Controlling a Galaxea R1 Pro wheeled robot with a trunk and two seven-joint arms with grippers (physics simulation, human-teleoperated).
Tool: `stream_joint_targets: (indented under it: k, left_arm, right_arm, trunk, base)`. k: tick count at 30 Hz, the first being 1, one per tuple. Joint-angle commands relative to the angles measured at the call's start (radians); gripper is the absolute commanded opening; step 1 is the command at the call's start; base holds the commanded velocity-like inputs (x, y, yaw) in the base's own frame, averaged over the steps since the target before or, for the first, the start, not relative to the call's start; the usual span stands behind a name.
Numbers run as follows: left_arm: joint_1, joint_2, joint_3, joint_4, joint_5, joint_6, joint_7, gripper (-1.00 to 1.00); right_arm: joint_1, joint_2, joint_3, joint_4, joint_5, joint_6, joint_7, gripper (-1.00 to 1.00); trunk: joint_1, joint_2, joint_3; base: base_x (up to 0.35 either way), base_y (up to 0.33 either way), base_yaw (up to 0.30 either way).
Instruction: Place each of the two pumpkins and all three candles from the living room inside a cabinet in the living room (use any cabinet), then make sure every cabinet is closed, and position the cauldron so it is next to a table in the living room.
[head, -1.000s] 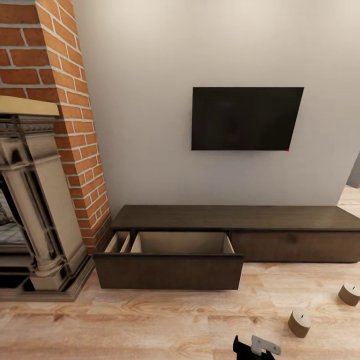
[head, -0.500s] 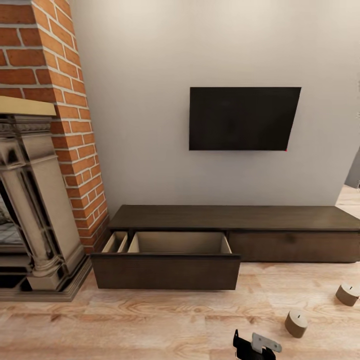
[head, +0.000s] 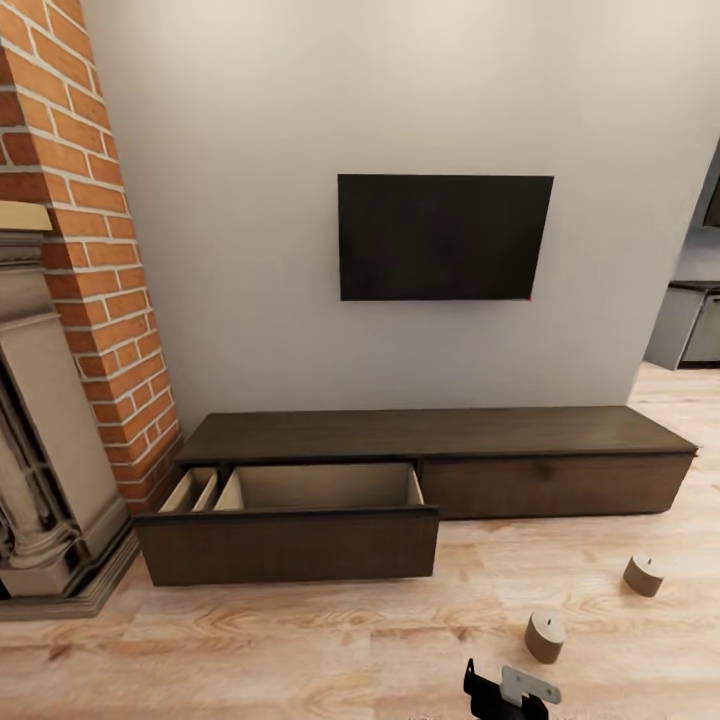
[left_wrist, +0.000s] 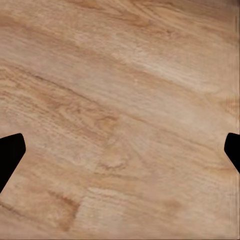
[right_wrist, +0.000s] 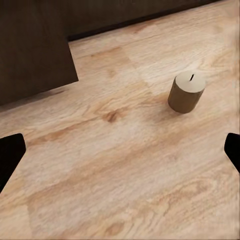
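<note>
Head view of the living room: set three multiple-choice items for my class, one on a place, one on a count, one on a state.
1. Where do the candles stand? A on the cabinet; B on the floor; C in the drawer.
2. How many candles show? A one; B two; C four.
3. The cabinet's left drawer is: A pulled open; B shut; C removed.

Key: B, the near candle and far candle rest on the floor; B, two; A, the drawer juts from the cabinet, its pale inside showing.
</note>
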Motion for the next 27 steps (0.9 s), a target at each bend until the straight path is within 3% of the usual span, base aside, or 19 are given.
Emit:
stream_joint_targets:
  k: [1, 10, 14, 27]
  left_arm:
    - [0.000, 0.000, -0.002, -0.001, 0.010, -0.002, 0.003, 1.00]
    - [0.000, -0.001, -0.002, -0.001, 0.010, -0.002, 0.003, 1.00]
    - [0.000, -0.001, -0.002, -0.001, 0.010, -0.002, 0.003, 1.00]
    - [0.000, -0.001, -0.002, 0.000, 0.010, -0.002, 0.003, 1.00]
  right_arm:
    - [-0.001, -0.001, 0.007, 0.001, -0.011, -0.007, -0.005, 1.00]
    - [-0.001, 0.001, 0.007, 0.001, -0.012, -0.007, -0.005, 1.00]
    - [-0.001, 0.013, 0.007, 0.002, -0.011, -0.007, -0.005, 1.00]
    - [-0.001, 0.015, 0.006, 0.001, -0.011, -0.007, -0.005, 1.00]
  trunk:
    - [0.000, 0.000, -0.001]
    - [0.000, 0.000, -0.002]
    - [0.000, 0.000, -0.003]
    - [0.000, 0.000, -0.003]
  base:
    - [0.000, -0.164, -0.252]
    - [0.000, -0.232, -0.222]
    - [0.000, -0.306, -0.028]
    - [0.000, -0.310, -0.030]
